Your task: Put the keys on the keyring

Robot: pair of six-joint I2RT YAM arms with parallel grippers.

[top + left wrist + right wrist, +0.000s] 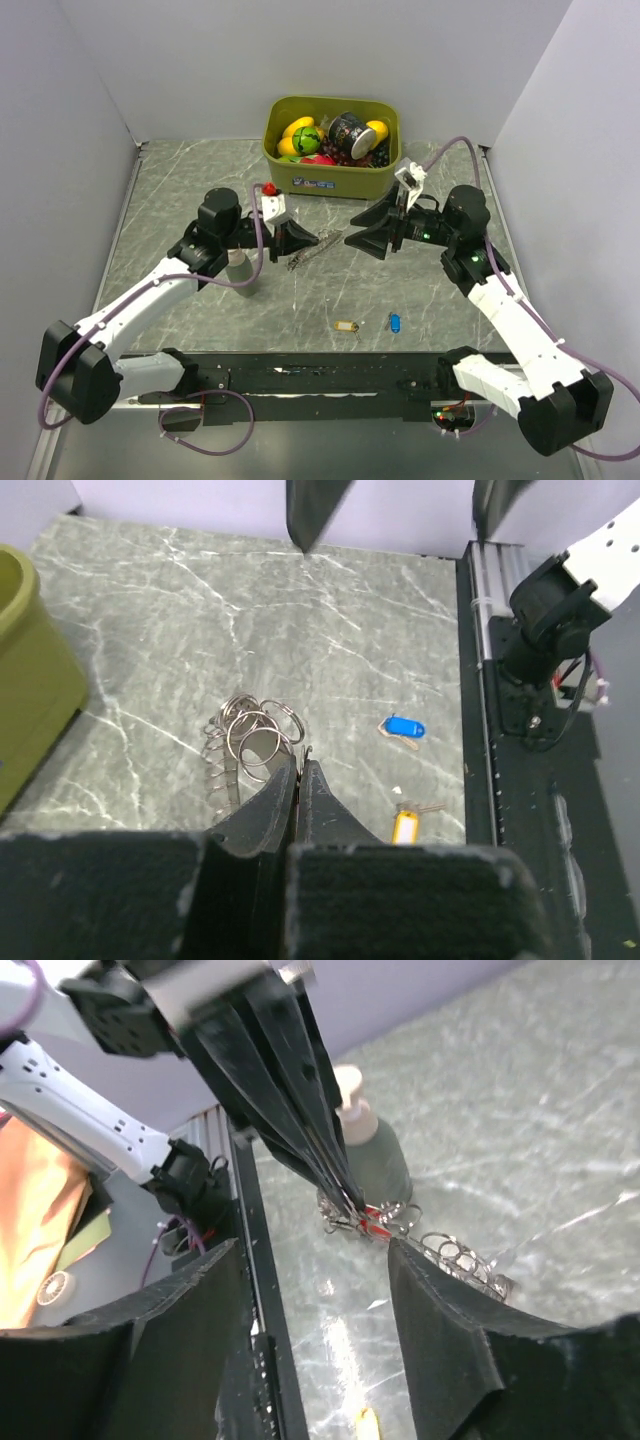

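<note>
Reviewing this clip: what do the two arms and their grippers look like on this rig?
The left arm and right arm have white links and black joint housings. The left gripper and right gripper have black, wedge-shaped fingers. Purple cables loop along each arm.

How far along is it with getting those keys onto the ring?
About a third, it seems. Done: the red key looks hung on the keyring. In hand: the left gripper pinches the keyring, and the right gripper faces it, open and empty. Left: the yellow key and the blue key lie loose on the table.
</note>
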